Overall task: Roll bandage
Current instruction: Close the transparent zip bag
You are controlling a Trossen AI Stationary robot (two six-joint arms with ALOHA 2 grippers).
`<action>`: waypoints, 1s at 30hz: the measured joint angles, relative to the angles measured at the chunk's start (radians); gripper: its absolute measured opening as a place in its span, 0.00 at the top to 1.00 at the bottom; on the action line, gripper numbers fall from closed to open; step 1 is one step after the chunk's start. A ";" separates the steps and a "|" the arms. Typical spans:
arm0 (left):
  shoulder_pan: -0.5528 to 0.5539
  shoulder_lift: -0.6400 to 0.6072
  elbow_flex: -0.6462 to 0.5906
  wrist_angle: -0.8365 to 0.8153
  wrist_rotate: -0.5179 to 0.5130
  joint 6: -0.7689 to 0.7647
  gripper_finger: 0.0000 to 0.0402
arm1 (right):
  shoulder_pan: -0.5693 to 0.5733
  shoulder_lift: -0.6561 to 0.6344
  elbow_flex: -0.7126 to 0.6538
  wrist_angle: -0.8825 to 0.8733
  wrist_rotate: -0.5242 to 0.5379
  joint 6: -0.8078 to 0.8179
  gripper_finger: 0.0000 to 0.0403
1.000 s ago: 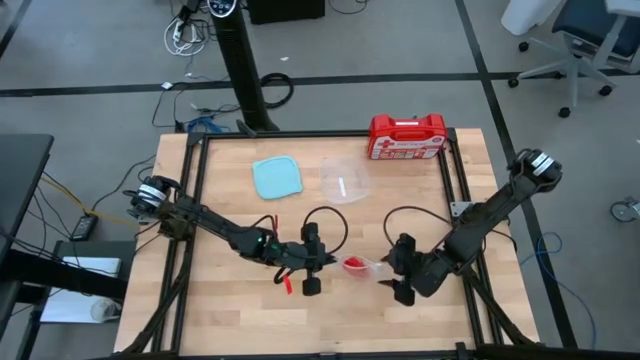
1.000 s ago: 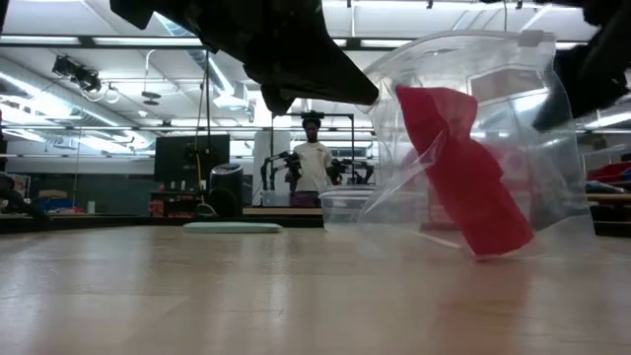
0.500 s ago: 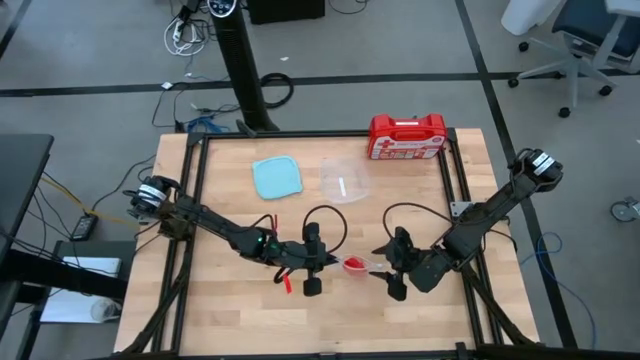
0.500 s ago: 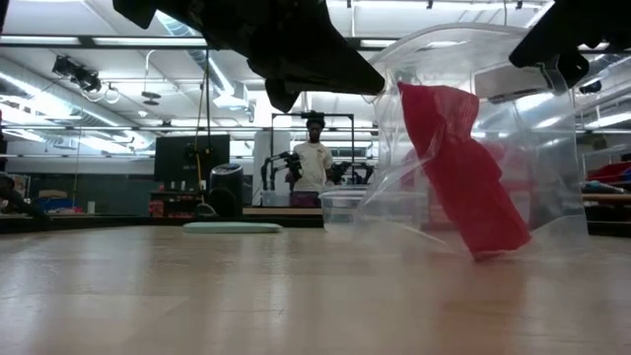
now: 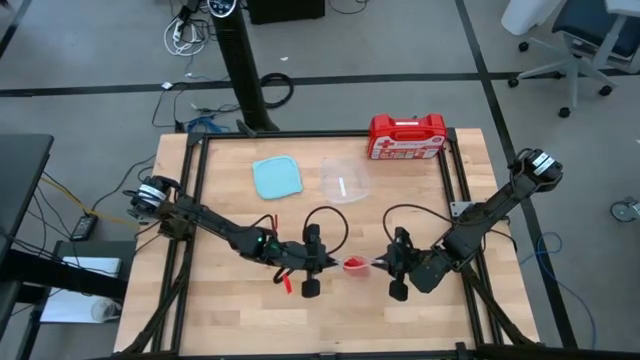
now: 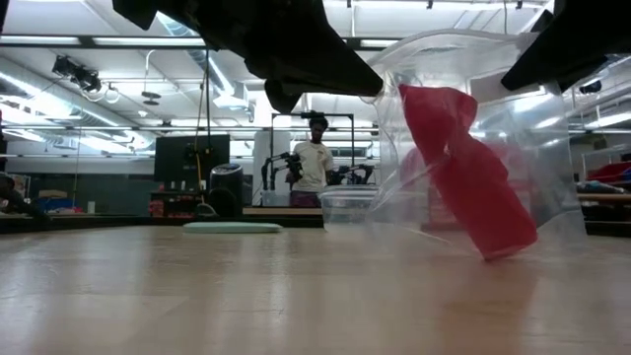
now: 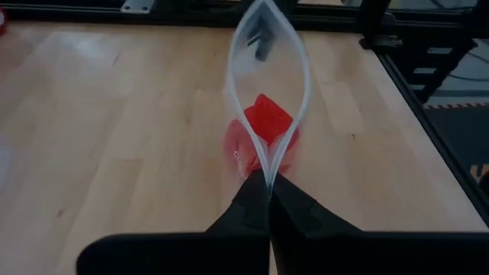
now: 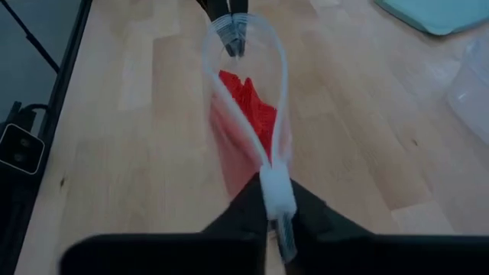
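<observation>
The red bandage (image 6: pixel 463 173) sits bunched inside a clear zip bag (image 6: pixel 537 148), with its lower end at the bag's bottom. The bag hangs mouth up between my two grippers, near the table's front middle. My left gripper (image 5: pixel 333 263) is shut on the left end of the bag's mouth. My right gripper (image 5: pixel 386 266) is shut on the right end. From above, the bandage (image 5: pixel 353 265) shows through the open mouth. In both wrist views the mouth gapes as a narrow oval around the bandage (image 7: pixel 267 118). My left gripper pinches the end of the bag's mouth (image 7: pixel 269 169), where the two rims meet, between its two fingers. The fingers come slanting down from the table's left. The bag hangs below them. My right gripper pinches the opposite end of the mouth at the white zip slider (image 8: pixel 275 191). It comes slanting down from the table's right. The rims bow apart between the two holds.
A red first-aid case (image 5: pixel 407 137) stands at the far edge. A pale blue lid (image 5: pixel 277 177) and a clear container (image 5: pixel 345 180) lie in front of it. Black frame rails run along the table's sides. A person (image 6: pixel 314 158) stands in the room beyond.
My right gripper, open a second ago with its fingers on either side of the bag's right end, has turned a little and shut on that end. The bag and bandage have shifted only slightly. My left gripper keeps its hold.
</observation>
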 joint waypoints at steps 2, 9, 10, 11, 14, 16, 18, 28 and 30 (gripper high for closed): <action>0.000 -0.023 0.000 -0.028 0.006 0.006 1.00 | 0.000 0.000 0.000 0.000 -0.003 -0.008 0.99; -0.011 -0.142 0.001 -0.159 -0.028 0.007 0.93 | 0.000 0.000 -0.001 -0.005 -0.006 -0.007 0.99; -0.015 -0.149 0.001 -0.173 -0.029 0.006 0.90 | 0.000 0.000 -0.001 -0.004 -0.006 -0.007 0.99; -0.019 -0.150 0.001 -0.172 -0.029 0.003 0.87 | -0.001 0.000 -0.001 -0.001 -0.005 -0.007 0.99; -0.025 -0.145 0.001 -0.172 -0.052 0.001 0.79 | -0.007 0.000 -0.001 0.022 -0.007 -0.023 0.99; -0.023 -0.141 0.001 -0.180 -0.060 0.000 0.74 | -0.009 0.000 -0.001 0.034 -0.010 -0.025 1.00; -0.022 -0.140 0.001 -0.186 -0.060 -0.002 0.71 | -0.010 0.000 -0.001 0.038 -0.011 -0.030 1.00; -0.013 -0.151 0.026 -0.067 -0.038 -0.016 0.68 | -0.041 0.000 -0.001 0.047 -0.037 -0.045 1.00; -0.005 -0.145 0.060 -0.100 -0.018 -0.021 0.68 | -0.050 0.000 -0.001 0.055 -0.040 -0.046 1.00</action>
